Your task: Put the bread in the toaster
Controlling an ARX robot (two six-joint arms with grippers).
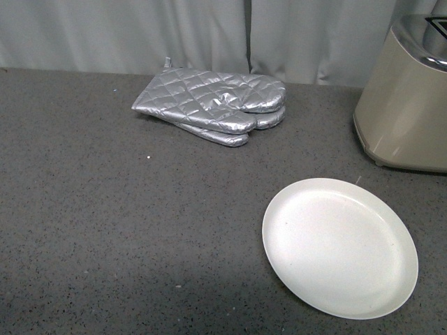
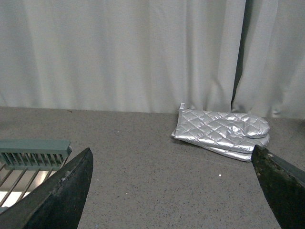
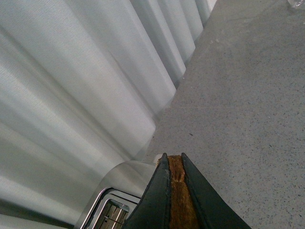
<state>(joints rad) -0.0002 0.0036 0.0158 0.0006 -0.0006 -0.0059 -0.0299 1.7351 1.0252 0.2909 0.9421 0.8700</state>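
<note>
Your right fingers (image 3: 177, 191) pinch the brown-crusted bread slice (image 3: 178, 196) edge-on above the beige metallic toaster (image 3: 114, 202) slot at 7 o'clock, ready for insertion; left fingers (image 2: 171, 191) gape empty.

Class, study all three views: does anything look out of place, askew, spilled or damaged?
Nothing stands out. The mitts lie stacked, the plate sits flat and bare, and the toaster stands upright. The bread is edge-on, pinched in the right gripper near the toaster's slot. The left gripper is open.
</note>
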